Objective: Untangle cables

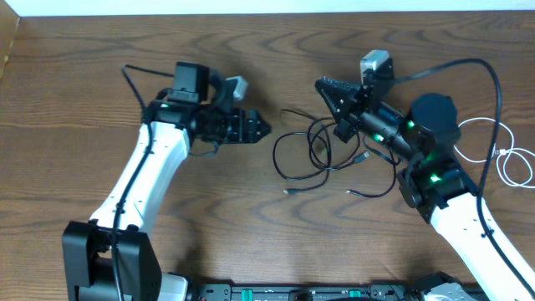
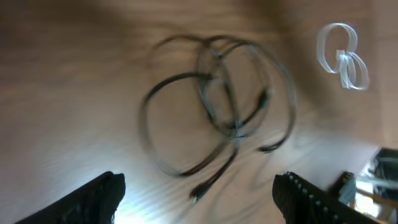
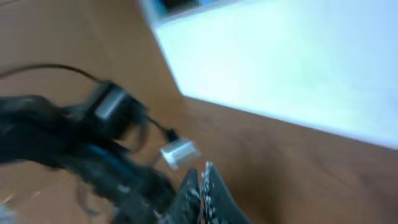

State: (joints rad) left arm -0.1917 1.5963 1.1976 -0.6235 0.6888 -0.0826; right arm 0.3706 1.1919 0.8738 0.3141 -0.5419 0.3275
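Observation:
The black cable (image 1: 311, 140) lies in tangled loops on the wooden table between my two grippers, with loose plug ends toward the front. It shows blurred in the left wrist view (image 2: 233, 127). The white cable (image 1: 501, 153) lies coiled apart at the far right, and also shows in the left wrist view (image 2: 342, 56). My left gripper (image 1: 261, 127) is just left of the black loops, open and empty, its fingers wide apart (image 2: 199, 180). My right gripper (image 1: 320, 84) is beyond the black loops, pointing left, with its fingers pressed together (image 3: 200, 180) and nothing visible between them.
The table's far edge (image 1: 267, 12) runs along the top, with a white surface beyond it (image 3: 298, 62). The left arm (image 3: 93, 155) fills the lower left of the right wrist view. A thick black robot cable (image 1: 489, 75) arcs over the right arm.

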